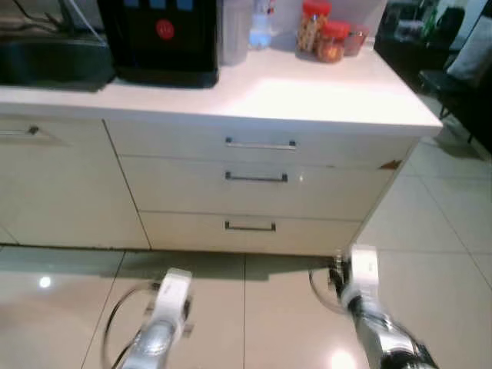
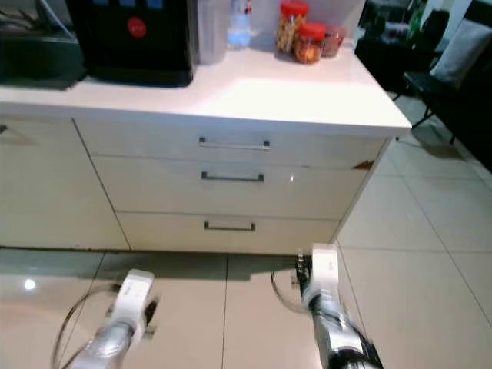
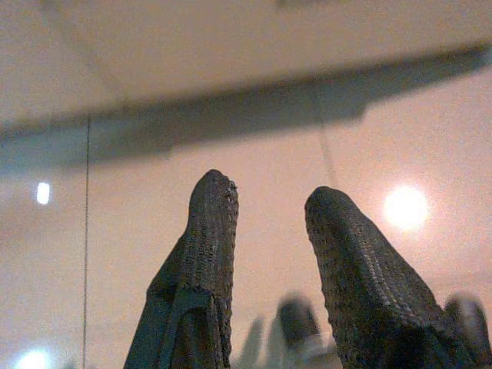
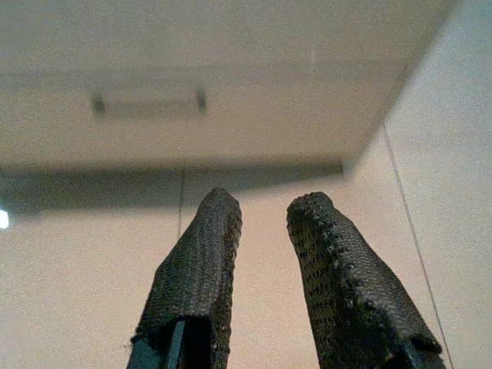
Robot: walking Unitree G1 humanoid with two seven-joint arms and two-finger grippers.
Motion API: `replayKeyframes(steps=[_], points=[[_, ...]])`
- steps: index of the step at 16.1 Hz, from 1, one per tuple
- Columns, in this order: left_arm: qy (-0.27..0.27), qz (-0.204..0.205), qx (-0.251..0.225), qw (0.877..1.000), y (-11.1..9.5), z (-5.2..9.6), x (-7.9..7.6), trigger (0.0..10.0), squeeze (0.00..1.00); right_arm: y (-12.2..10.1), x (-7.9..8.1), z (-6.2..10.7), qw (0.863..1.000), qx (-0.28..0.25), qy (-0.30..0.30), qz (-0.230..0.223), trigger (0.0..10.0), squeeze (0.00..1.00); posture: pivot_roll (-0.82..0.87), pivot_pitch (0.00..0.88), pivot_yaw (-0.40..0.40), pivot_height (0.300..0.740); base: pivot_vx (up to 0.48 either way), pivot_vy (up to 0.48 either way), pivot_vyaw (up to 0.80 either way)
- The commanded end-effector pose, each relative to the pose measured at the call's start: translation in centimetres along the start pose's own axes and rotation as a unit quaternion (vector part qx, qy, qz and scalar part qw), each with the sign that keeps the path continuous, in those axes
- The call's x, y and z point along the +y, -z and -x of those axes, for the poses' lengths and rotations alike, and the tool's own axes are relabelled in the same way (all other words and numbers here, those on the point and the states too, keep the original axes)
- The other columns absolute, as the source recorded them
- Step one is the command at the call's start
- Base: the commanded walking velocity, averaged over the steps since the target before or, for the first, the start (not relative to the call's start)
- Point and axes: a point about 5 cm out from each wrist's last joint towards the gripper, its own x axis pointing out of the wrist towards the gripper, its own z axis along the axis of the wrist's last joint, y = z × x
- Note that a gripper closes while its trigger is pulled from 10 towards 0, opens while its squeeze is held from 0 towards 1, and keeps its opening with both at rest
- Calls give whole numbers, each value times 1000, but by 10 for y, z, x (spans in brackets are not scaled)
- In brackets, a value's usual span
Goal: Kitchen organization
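While hanging low over the tiled floor [image 1: 430, 231], left gripper [image 3: 265, 200] with fingers [image 3: 211, 231] parted by a narrow gap, holding nothing, touching nothing. Right gripper [image 4: 261, 207] likewise: fingers [image 4: 204, 254] slightly apart, empty, pointed toward the base of the cabinet. Across the upper half of the head views, a white worktop [image 1: 307, 96] over three cream drawers [image 1: 257, 184] with slim metal handles, all shut. At upper left, on the worktop, a black appliance [image 1: 157, 38] marked with a round red emblem, its symbol too blurred to read. Just right of it, a clear bottle [image 1: 261, 27] with an unreadable label. Farther right at the top, two red-lidded jars [image 1: 323, 34] of orange-brown contents, standing close together near the back edge. Silver arms at the bottom corners, blurred.
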Motion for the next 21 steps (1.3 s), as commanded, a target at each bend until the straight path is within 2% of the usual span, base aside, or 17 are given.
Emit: replayKeyframes(steps=[1,3,5,7,15,21], points=[[-1,18,18,1000,11,3,0,10000,0,27,-9,9,998,63,5,16,10000,0,154,10,-37,717,0,0,0],[-7,28,37,999,21,6,2,10000,0,42,-13,16,996,91,12,17,10000,0,157,10,-38,717,0,0,0],[-16,38,61,997,37,11,7,10000,0,61,-19,26,992,125,28,-20,10000,0,152,6,-36,717,0,0,0],[-12,34,65,997,41,13,7,10000,0,69,-17,29,989,142,14,-25,10000,0,153,5,-37,717,0,0,0],[-21,58,83,995,53,18,9,10000,0,80,-14,35,987,162,0,-19,10000,0,156,0,-35,717,0,0,0],[-7,52,92,994,58,20,5,10000,0,83,-11,36,986,163,-7,-15,10000,0,141,0,-19,717,0,0,0]])
